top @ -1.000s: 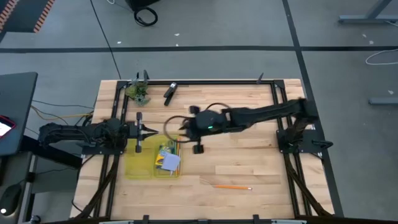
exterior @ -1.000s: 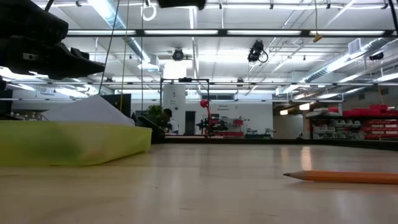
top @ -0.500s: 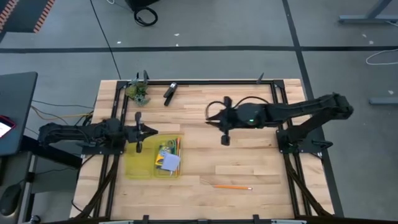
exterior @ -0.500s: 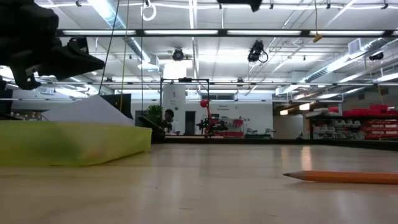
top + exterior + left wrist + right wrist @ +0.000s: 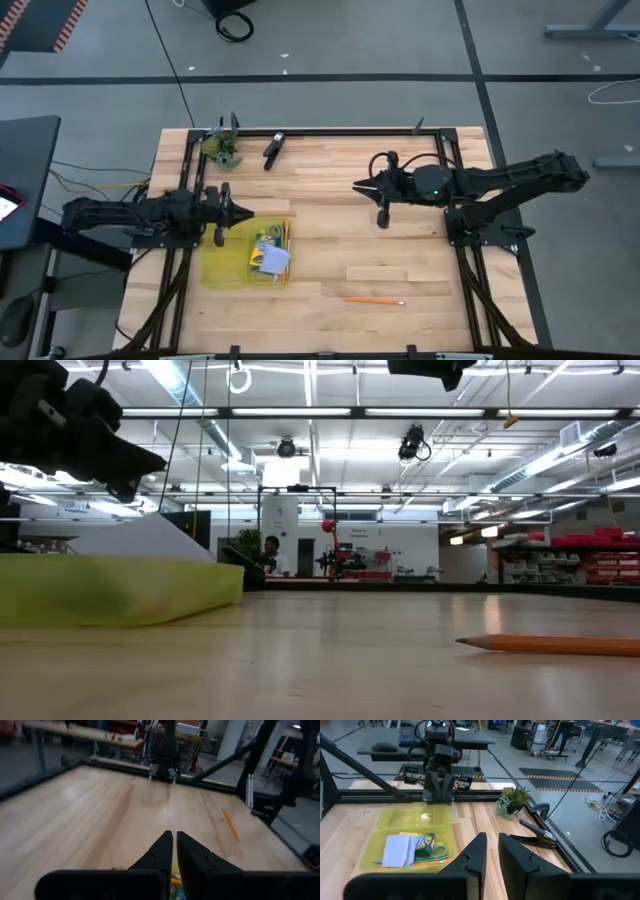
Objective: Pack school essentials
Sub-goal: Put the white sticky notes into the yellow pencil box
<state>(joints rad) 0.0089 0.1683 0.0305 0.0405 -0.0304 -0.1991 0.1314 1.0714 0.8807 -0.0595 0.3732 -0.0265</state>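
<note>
A yellow tray (image 5: 222,268) lies on the table's left half. In it are a pale blue notepad (image 5: 395,849), a crayon box (image 5: 422,840), green-handled scissors (image 5: 434,853) and orange pencils (image 5: 415,863). One orange pencil (image 5: 375,300) lies flat on the wood near the near edge and also shows in the low view (image 5: 550,644). My left gripper (image 5: 243,213) hovers shut just above the tray's far rim. My right gripper (image 5: 358,184) hangs shut over bare wood right of centre, well clear of the tray. The purple pen and red eraser do not show.
A black oblong tool (image 5: 273,148) and a green leafy clump (image 5: 222,147) sit by the far rail (image 5: 340,131). The black frame runs along the table's edges. Open wood lies between the tray and the loose pencil.
My right gripper has drawn back from above the tray's far right corner toward the table's right edge, and now hangs over bare wood. The tray's contents and the loose pencil have stayed in place.
</note>
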